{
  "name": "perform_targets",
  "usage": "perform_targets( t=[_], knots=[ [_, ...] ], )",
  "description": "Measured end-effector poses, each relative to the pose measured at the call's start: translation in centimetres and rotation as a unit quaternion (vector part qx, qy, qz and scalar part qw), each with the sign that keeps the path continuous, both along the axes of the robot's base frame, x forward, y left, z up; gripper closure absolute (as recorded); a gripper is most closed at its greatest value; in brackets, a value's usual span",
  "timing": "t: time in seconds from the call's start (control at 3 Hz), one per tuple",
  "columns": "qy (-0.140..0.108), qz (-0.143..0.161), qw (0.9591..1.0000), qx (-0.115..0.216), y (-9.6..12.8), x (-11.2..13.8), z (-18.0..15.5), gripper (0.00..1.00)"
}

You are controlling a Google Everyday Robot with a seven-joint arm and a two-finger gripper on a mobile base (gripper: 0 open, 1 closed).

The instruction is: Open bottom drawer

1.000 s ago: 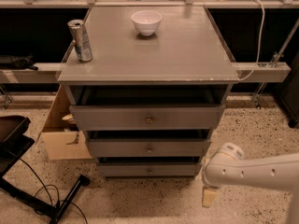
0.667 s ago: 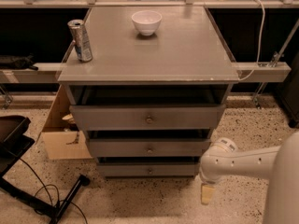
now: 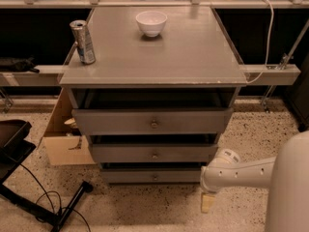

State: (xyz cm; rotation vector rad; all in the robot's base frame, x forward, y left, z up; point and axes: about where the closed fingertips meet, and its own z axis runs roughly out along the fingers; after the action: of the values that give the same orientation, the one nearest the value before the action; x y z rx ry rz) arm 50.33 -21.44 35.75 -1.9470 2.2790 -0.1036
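The grey cabinet (image 3: pixel 154 57) has three drawers. The bottom drawer (image 3: pixel 130 176) is the lowest and shallowest, with a small round metal knob (image 3: pixel 155 177) at its middle. Its front sits about flush under the middle drawer (image 3: pixel 120 153). The top drawer (image 3: pixel 111 122) has the tallest front. My gripper (image 3: pixel 207 203) hangs just above the floor, right of the bottom drawer's right end and a little in front of it, not touching the knob. My white arm (image 3: pixel 251 173) reaches in from the right.
A soda can (image 3: pixel 83 41) and a white bowl (image 3: pixel 151 22) stand on the cabinet top. A cardboard box (image 3: pixel 63 139) sits left of the cabinet. A black stand and cables (image 3: pixel 43 207) lie on the speckled floor at the left. A rail (image 3: pixel 270 74) runs behind.
My arm has swung left toward the cabinet, and the gripper now hangs closer to the bottom drawer's right end. The drawers have not moved.
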Motion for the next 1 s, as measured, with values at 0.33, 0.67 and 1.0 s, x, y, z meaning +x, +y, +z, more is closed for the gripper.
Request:
perform_targets(
  t=[0.33, 0.67, 1.0],
  knots=[
    [-0.019, 0.031, 0.9991, 0.021, 2.4, 1.0, -3.7, 0.0],
    [-0.04, 0.054, 0.9976, 0.019, 3.7, 2.5, -6.4, 0.0],
    [-0.056, 0.073, 0.9957, 0.009, 4.8, 4.3, -8.7, 0.0]
  ],
)
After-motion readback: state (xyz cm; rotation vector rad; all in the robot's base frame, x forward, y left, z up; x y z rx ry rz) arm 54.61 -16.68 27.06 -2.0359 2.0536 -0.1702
